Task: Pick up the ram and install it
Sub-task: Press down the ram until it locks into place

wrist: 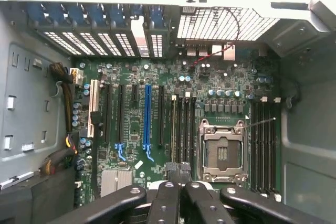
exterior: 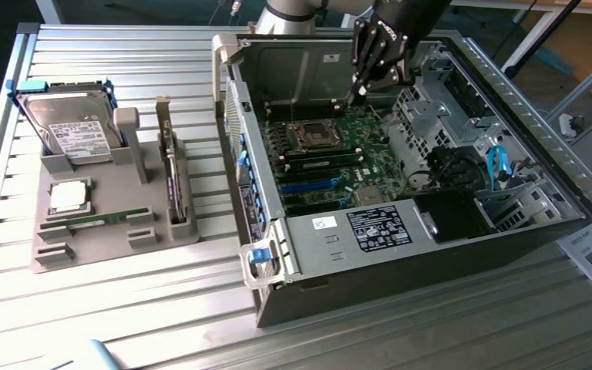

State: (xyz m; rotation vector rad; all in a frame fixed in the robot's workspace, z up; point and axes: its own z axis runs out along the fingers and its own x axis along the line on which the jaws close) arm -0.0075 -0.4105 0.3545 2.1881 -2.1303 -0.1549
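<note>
The gripper [exterior: 361, 94] hangs inside the open computer case [exterior: 527, 223], above the far part of the motherboard [exterior: 327, 158], on the exterior view's right. In the wrist view its fingers [wrist: 178, 174] appear pressed together with nothing between them, their tips over the board beside the empty processor socket [wrist: 222, 153].

The ram [exterior: 99, 220] lies outside the case, well apart from the gripper. It rests flat in a slot of the grey holder tray [exterior: 101, 247] on the slatted table [exterior: 121, 308], at the exterior view's left. Just beyond it on the same tray sits the silver square processor chip [exterior: 68, 196]. A hard drive [exterior: 70, 131] stands upright at the tray's far end, and an expansion card [exterior: 175, 185] stands on edge along the tray's right side.

In the wrist view, the long dark memory slots [wrist: 184, 129] run beside the processor socket, with a second bank [wrist: 264, 145] on its other side. A blue expansion slot [wrist: 147, 119] and black slots lie further along the board. Cabling [wrist: 65, 98] runs along one case wall.
</note>
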